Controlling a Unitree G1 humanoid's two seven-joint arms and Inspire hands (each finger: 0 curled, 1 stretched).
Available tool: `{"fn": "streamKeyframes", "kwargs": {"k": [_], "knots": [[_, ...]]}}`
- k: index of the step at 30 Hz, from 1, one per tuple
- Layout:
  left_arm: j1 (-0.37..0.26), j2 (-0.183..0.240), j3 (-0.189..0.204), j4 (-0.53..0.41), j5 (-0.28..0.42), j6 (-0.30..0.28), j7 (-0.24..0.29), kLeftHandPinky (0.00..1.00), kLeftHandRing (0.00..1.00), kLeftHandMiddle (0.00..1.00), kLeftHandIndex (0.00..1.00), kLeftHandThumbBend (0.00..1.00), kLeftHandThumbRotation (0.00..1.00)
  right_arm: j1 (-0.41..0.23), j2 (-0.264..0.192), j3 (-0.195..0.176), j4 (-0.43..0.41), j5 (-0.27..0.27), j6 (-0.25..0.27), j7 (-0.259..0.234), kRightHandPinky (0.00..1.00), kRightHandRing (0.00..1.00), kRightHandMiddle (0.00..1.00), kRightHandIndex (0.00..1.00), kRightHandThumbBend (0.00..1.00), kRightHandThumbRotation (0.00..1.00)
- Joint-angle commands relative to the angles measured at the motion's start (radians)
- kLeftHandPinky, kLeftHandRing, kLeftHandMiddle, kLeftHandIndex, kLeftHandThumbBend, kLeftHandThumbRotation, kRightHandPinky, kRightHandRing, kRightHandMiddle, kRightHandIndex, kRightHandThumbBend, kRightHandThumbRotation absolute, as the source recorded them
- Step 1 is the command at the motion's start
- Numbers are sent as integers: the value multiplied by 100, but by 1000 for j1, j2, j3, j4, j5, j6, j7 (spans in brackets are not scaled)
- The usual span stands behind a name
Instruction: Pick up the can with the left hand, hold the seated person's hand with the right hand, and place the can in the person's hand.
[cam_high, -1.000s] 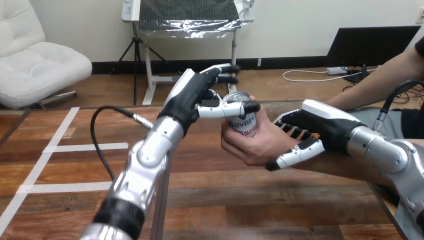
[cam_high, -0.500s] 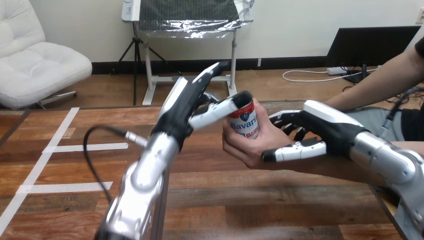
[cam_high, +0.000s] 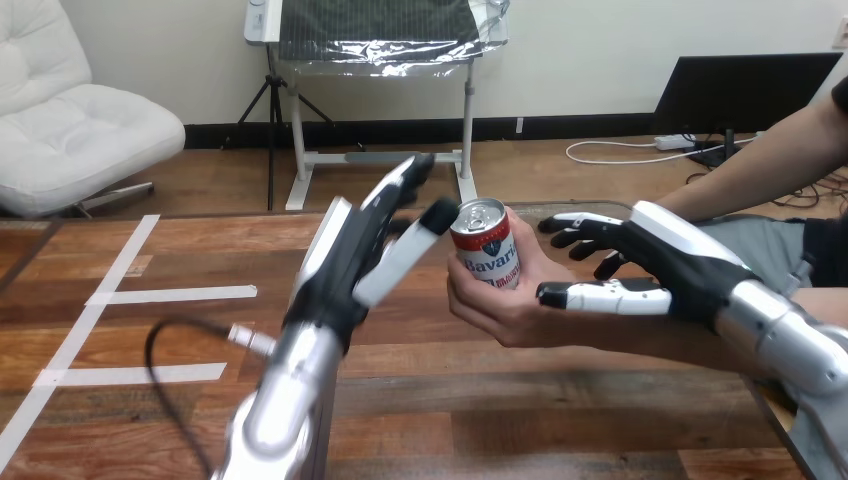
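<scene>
Where the red-and-white metal can (cam_high: 486, 245) stands: upright in the person's cupped hand (cam_high: 500, 305), above mid-table.
Left hand (cam_high: 350, 255): fingers straight, just left of the can, holding nothing.
Right hand (cam_high: 680, 262): fingers spread straight behind the person's hand, thumb straight before it.
Brown wooden table (cam_high: 520, 400): bare boards in front; white tape lines (cam_high: 170, 293) at left.

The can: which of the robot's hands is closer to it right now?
Left. The left hand, fingers straight, has a fingertip just beside the can; the right hand sits at the far side of the person's hand that holds it.
</scene>
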Motion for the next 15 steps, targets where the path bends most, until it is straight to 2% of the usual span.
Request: {"fn": "streamKeyframes", "kwargs": {"k": [1, 8, 10, 15], "knots": [[68, -10, 8, -181, -24, -37, 17, 85, 92, 93, 90, 82, 100, 67, 47, -43, -49, 56, 17, -30, 73, 86, 90, 91, 100, 91], [188, -23, 14, -287, -62, -56, 16, 85, 91, 92, 89, 80, 100, 111, 67, -72, -83, 96, 1, -58, 76, 88, 91, 93, 99, 97], [269, -26, 24, -348, -87, -89, 21, 84, 90, 91, 87, 80, 100, 146, 89, -99, -122, 143, 4, -69, 77, 88, 92, 93, 95, 100], [352, -21, 35, -405, -110, -127, 23, 83, 86, 88, 85, 78, 100, 179, 112, -125, -161, 200, -8, -69, 79, 90, 93, 93, 90, 100]]}}
